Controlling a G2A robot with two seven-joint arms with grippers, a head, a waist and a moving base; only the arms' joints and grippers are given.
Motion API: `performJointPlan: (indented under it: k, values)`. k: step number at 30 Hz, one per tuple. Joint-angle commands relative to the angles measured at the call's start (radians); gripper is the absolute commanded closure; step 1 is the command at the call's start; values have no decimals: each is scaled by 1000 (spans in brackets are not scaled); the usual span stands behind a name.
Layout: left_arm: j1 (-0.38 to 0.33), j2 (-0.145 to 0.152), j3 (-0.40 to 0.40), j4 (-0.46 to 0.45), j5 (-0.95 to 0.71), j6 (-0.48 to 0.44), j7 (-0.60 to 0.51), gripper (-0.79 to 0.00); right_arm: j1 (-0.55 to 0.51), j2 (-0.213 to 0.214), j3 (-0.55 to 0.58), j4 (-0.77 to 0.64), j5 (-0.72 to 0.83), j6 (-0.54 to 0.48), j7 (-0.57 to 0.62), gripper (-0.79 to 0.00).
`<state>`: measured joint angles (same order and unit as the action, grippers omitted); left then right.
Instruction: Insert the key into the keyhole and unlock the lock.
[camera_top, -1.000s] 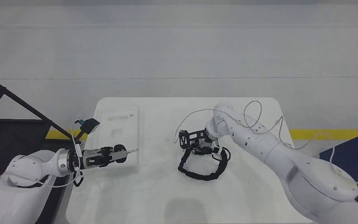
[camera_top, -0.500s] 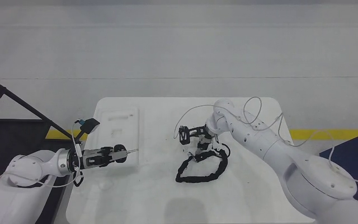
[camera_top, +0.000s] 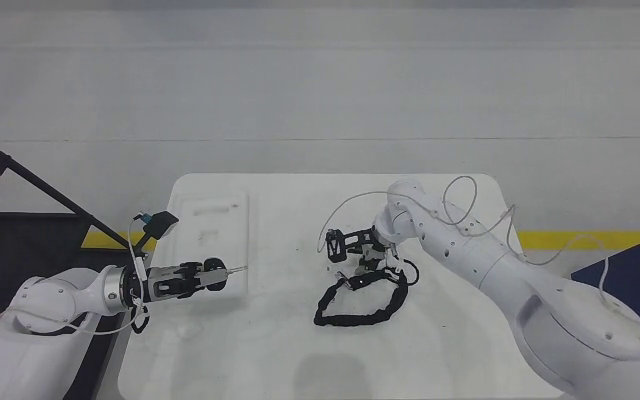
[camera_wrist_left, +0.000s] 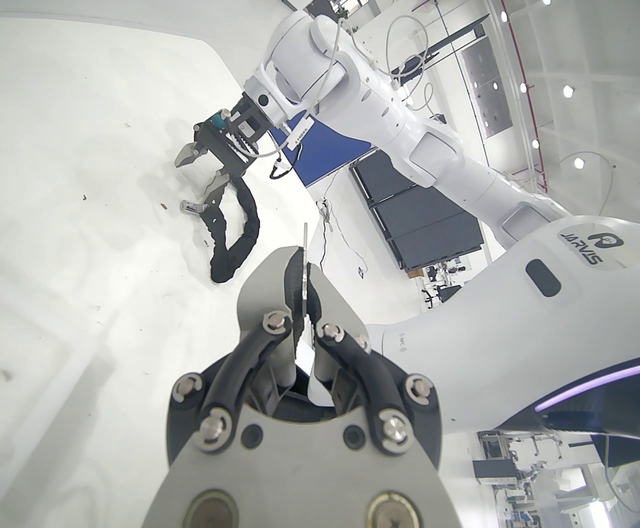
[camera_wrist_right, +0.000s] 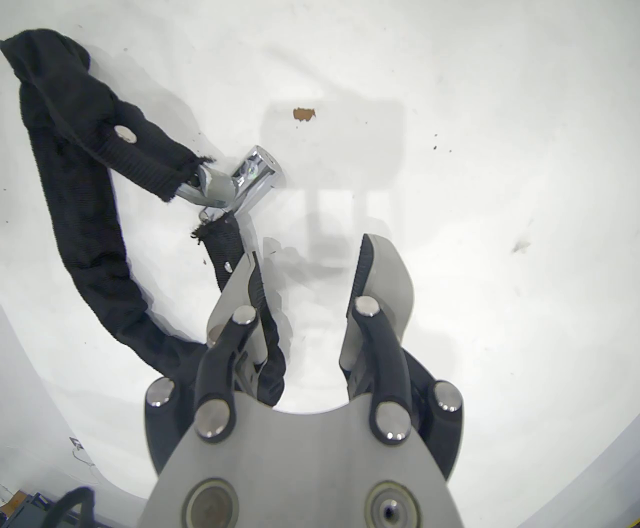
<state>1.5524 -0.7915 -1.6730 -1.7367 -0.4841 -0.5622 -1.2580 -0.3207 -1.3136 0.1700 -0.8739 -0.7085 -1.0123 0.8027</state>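
Key (camera_wrist_left: 304, 240): clamped in left gripper (camera_wrist_left: 300, 267), well apart from lock (camera_wrist_right: 250, 177); insertion and unlocking not yet done. Right gripper (camera_wrist_right: 310, 260): jaws apart, beside lock on bench (camera_top: 280, 340).

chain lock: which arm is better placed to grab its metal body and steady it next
Right, probably. The right gripper is open just beside the chrome lock body joining the sleeved chain. The left gripper is shut on the key, farther off across the table.
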Motion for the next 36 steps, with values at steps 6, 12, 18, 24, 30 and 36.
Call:
performJointPlan:
  k: [6,12,18,24,30,36]
  values:
    - [0,0,0,0,0,0,0,0,-5,56,0,-89,69,0,5,-391]
    - [0,0,0,0,0,0,0,0,-16,97,0,-136,60,0,5,-416]
    - [0,0,0,0,0,0,0,0,-29,121,0,-146,33,0,5,-391]
    - [0,0,0,0,0,0,0,0,-45,125,0,-154,35,0,5,-385]
    - [0,0,0,0,0,0,0,0,-59,117,0,-158,30,0,5,-382]
    - [0,0,0,0,0,0,0,0,-66,105,0,-142,19,0,5,-274]
